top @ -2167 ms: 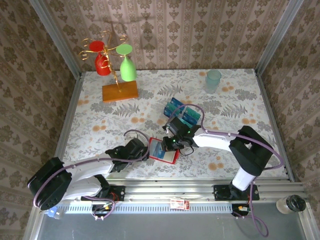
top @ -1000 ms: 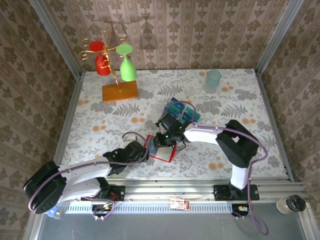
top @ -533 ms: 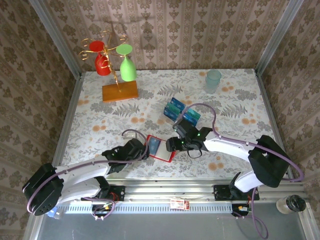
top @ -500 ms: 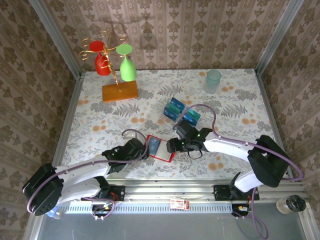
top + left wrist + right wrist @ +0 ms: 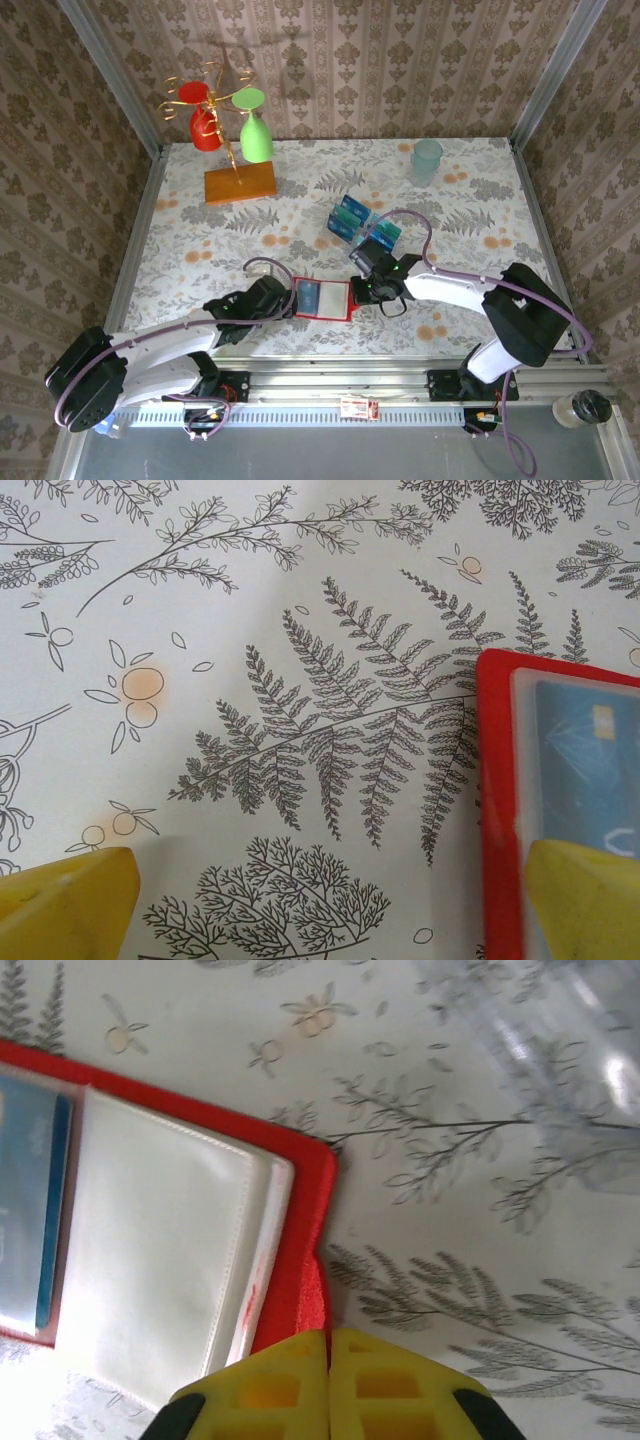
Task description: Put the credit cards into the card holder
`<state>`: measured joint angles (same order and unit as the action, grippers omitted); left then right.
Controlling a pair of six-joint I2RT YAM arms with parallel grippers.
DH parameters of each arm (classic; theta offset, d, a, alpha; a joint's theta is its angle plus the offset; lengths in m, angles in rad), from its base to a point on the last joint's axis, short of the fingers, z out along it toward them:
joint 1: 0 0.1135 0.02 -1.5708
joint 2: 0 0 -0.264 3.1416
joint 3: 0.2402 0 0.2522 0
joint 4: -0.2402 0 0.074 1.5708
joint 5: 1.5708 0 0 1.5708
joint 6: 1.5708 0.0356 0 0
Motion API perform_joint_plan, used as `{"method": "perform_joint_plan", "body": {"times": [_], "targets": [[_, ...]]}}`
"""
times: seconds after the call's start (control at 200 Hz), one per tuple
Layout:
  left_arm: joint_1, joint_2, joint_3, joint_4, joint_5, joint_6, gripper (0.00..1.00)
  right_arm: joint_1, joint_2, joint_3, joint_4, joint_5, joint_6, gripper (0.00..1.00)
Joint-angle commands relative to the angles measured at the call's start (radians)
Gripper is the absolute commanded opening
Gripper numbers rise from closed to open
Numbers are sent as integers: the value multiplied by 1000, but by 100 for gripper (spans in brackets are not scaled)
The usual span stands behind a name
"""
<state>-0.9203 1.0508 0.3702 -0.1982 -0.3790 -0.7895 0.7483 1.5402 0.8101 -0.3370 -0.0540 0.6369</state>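
The card holder (image 5: 322,298) lies open and flat on the table (image 5: 190,235) close to the middle of its near edge, its long axis running along that edge, with one blue card (image 5: 318,297) already under a clear pocket on its left half. The left gripper (image 5: 288,300) sits at the holder's left end with its fingers spread wide; in the left wrist view one yellow fingertip (image 5: 585,895) overlaps the red border, though whether it presses on it I cannot tell. The right gripper (image 5: 328,1345) is at the holder's right end, fingers closed, tips pinching the red edge beside the pale, unfilled pocket. The remaining credit cards (image 5: 350,213) stand in a clear rack (image 5: 545,1045) just toward the far edge from the holder's right end, so the right arm looks the nearer one to fetch them, while the left seems placed to steady the holder. Bare table lies between rack and holder; the glass stand (image 5: 238,182) near the far left corner and the cup (image 5: 427,160) near the far right corner are well apart from both
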Motion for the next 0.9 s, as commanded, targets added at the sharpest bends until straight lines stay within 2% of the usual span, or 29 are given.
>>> {"method": "perform_joint_plan", "body": {"times": [0.0, 0.04, 0.13, 0.2, 0.31, 0.69, 0.895], "targets": [[9, -11, 26, -21, -6, 16, 100, -22, -27, 29, -55, 8, -52, 29], [12, -8, 24, -20, -3, 19, 100, -23, -45, 31, -60, 1, -57, 36], [17, 0, 24, -9, 4, 22, 100, -22, -99, 28, -62, -5, -44, 35], [16, 5, 26, 1, 9, 23, 100, -22, -138, 20, -45, -17, -30, 31], [18, 20, 34, 14, 14, 31, 100, -19, -140, 27, 5, -85, -23, 18], [32, 89, 30, 24, -2, 51, 100, 45, 99, 129, 175, -197, 24, 1], [31, 105, 10, 32, -1, 49, 100, 68, 197, 174, 218, -212, 46, 0]]}}
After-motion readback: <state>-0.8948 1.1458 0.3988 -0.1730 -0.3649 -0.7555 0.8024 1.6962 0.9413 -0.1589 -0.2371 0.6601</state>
